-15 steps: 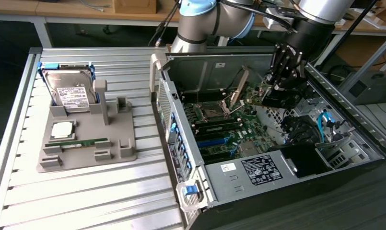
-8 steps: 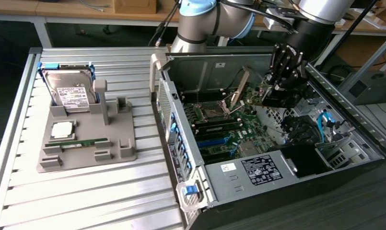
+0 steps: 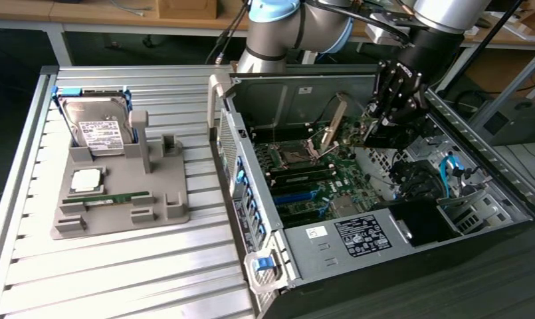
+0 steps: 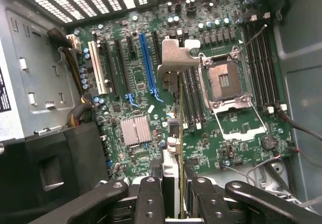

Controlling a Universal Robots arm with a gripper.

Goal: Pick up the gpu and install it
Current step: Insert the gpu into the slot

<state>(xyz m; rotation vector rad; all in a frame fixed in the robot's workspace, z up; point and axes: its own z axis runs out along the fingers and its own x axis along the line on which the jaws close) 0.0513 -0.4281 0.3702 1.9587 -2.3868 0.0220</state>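
1. In the exterior view, the arm reaches down into the open computer case (image 3: 356,266), which lies on its side towards the exterior view's right. The gripper (image 3: 378,136) hangs above the motherboard (image 3: 307,179). The graphics card (image 3: 338,123) slants at the gripper's tip, over the board and well above its slots.
2. On the slatted table (image 3: 116,279), towards the exterior view's left and well apart from the case, stands a grey holder (image 3: 165,199). It carries an upright hard drive (image 3: 99,129), a flat chip (image 3: 86,178) and a green memory stick (image 3: 107,197).
3. In the wrist view, the gripper (image 4: 176,201) is closed on the graphics card (image 4: 177,108), one finger on each face. The card is seen edge-on, with its silver end bracket (image 4: 177,58) at the far end.
4. Beneath it lies the motherboard (image 4: 151,148). The card hangs between the long blue slot (image 4: 148,63) and the empty processor socket (image 4: 224,80). A small ribbed heat sink (image 4: 136,131) sits near the blue slot's end.
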